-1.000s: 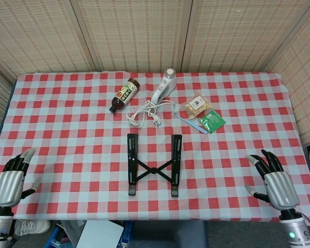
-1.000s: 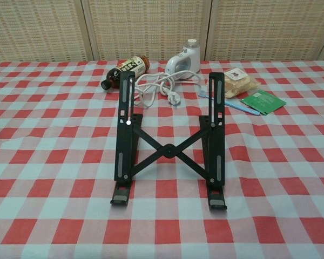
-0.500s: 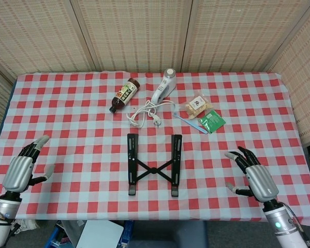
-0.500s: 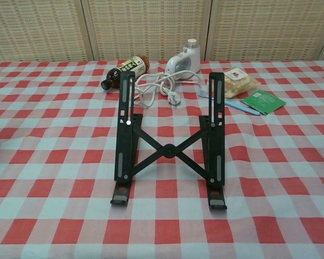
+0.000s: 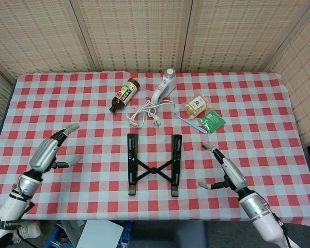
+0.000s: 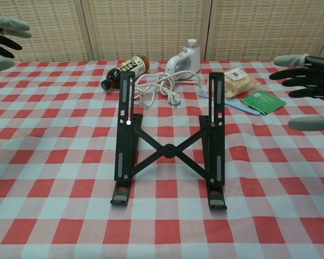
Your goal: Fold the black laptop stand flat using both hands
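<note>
Black laptop stand (image 5: 154, 164) sits propped mid-table, untouched, left hand (image 5: 47, 152) and right hand (image 5: 229, 173) flanking it, fingers spread, empty. An uneven squeeze could skid it across the cloth.

A staged test booth: woven reed screens (image 5: 139, 33) around a checkered tablecloth (image 5: 67, 103).

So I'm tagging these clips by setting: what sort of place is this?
Probably a staged test room, not a real home: a table under a red checked cloth, walled in by woven screens, with odd items laid out, namely a laptop stand, a bottle and a corded white appliance.
</note>
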Motion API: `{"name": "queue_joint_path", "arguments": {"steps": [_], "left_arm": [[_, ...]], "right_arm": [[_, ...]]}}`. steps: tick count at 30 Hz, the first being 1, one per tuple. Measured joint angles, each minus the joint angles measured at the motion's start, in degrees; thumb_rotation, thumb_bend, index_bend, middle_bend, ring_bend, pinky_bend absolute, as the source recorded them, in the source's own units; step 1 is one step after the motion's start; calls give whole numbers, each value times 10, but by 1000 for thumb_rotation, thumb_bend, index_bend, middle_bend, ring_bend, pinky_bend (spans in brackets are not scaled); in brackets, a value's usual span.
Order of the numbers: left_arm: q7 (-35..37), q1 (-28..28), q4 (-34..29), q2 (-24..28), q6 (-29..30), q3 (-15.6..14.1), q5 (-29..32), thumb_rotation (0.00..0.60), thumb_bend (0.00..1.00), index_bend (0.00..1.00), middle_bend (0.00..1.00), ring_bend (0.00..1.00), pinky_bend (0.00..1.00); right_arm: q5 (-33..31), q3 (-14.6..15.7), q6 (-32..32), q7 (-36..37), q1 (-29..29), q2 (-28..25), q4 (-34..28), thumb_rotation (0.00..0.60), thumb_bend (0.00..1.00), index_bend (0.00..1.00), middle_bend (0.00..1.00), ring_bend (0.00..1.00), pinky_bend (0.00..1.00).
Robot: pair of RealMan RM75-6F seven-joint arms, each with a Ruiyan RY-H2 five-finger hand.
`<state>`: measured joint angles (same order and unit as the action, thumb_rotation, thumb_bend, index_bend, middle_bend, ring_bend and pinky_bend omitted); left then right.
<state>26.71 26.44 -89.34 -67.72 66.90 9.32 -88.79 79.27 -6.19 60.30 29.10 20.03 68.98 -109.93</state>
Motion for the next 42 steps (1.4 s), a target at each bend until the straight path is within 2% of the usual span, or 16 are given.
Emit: {"name": "queue_joint_path", "arguments": {"steps": [10, 18, 28, 34, 42], "left_arm": [[37, 49, 46, -35, -54, -4, 6, 350, 262, 99, 104, 159, 180], [81, 73, 90, -61, -65, -15, -4, 348, 262, 100, 106, 161, 181], [119, 89, 127, -69, -78, -24, 6, 351, 262, 100, 107, 161, 182], [136, 92, 137, -70, -82, -29, 12, 350, 262, 100, 107, 161, 185], [173, 101, 144, -79, -98, -36, 16, 347, 262, 104, 109, 168, 190]], "right_arm": [[-56, -28, -49, 53, 38, 83, 54, 600, 0, 0, 0, 0, 0], [-73, -42, -73, 85, 59, 144, 97, 600, 0, 0, 0, 0, 0], [-72, -43, -73, 100, 67, 206, 100, 600, 0, 0, 0, 0, 0], [-61, -32, -86, 103, 70, 205, 86, 600, 0, 0, 0, 0, 0], [-55, -29, -86, 114, 61, 148, 75, 600, 0, 0, 0, 0, 0]]}}
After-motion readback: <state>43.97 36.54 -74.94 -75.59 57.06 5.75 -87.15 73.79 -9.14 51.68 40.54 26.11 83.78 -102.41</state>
